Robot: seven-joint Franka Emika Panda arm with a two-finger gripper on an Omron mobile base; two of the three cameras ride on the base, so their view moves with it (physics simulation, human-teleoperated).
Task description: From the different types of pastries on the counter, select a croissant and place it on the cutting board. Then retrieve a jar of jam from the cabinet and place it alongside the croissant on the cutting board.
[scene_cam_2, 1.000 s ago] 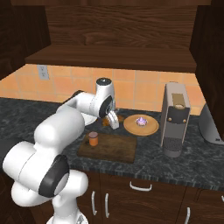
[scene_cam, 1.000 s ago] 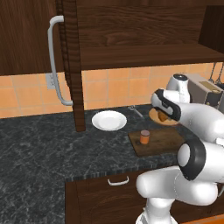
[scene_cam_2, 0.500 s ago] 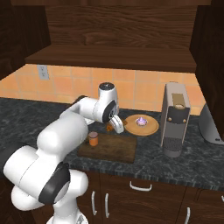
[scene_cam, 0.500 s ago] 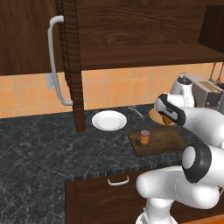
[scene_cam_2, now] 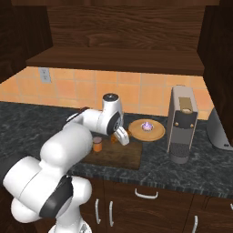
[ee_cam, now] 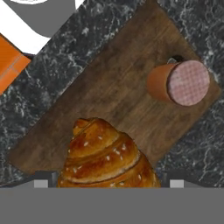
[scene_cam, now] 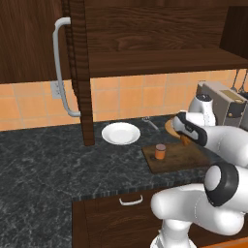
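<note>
Croissant over the cutting board, jar already standing there.
The gripper (ee_cam: 107, 183) seems clamped on the croissant (ee_cam: 105, 153), directly above bare cutting board (ee_cam: 109, 87); the jar of jam (ee_cam: 177, 83) stands well apart toward one corner.

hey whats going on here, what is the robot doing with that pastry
The arm's hand is over the cutting board, with the croissant between its fingers. The jar of jam already stands upright on the board, apart from the croissant. The croissant hangs above the board. A purple-topped cupcake sits on the round wooden plate behind the board, and a white plate lies further along the counter.
</note>
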